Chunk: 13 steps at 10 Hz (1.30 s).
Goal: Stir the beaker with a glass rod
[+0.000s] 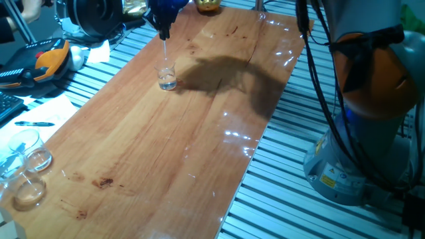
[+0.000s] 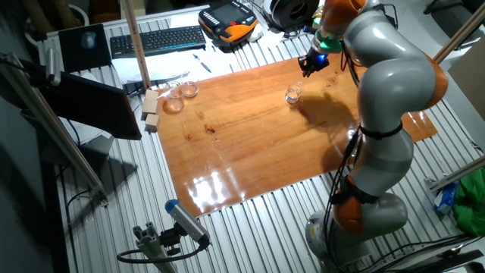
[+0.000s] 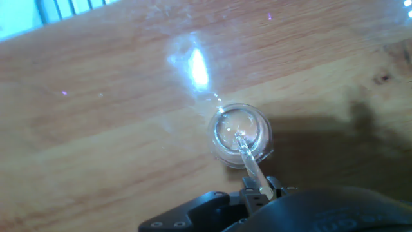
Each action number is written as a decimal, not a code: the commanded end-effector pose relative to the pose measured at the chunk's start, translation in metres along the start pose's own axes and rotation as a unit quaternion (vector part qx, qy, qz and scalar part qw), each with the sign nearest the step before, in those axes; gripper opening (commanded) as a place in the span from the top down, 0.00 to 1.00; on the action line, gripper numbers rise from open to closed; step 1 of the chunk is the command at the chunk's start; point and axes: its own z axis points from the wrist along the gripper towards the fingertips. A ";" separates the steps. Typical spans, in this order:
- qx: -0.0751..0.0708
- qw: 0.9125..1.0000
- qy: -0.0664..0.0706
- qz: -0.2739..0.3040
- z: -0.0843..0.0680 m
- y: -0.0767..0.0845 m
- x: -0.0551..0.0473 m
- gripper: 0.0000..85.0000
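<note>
One beaker [image 1: 167, 76] stands upright on the wooden table [image 1: 166, 146], toward the far end of the board in one fixed view and well apart from the group of larger glass dishes [image 1: 26, 169] at the near left corner. The tool [image 1: 164, 28] hangs directly above the beaker, pinching the top of the glass rod [image 1: 164, 48]. The rod runs straight down from the tool, and its lower end is inside the beaker's mouth.

In the hand view the beaker [image 3: 240, 136] sits just right of centre, seen from above, with the rod [image 3: 250, 161] entering from about 5 o'clock and its tip near the middle of the glass. A bright glare on the table lies at about 11 o'clock from the beaker.

In the other fixed view the beaker [image 2: 293, 94] is near the board's far edge, with the tool [image 2: 311, 67] above it at roughly 1 o'clock. Two wooden blocks [image 2: 150, 111] rest at the board's left edge beside the dishes [image 2: 180, 97].
</note>
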 end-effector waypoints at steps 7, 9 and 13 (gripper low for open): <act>0.053 0.994 0.058 -0.074 0.001 -0.002 0.000 1.00; 0.034 0.995 0.076 -0.057 0.003 -0.001 -0.001 1.00; -0.005 0.999 0.028 -0.020 0.005 -0.001 -0.002 1.00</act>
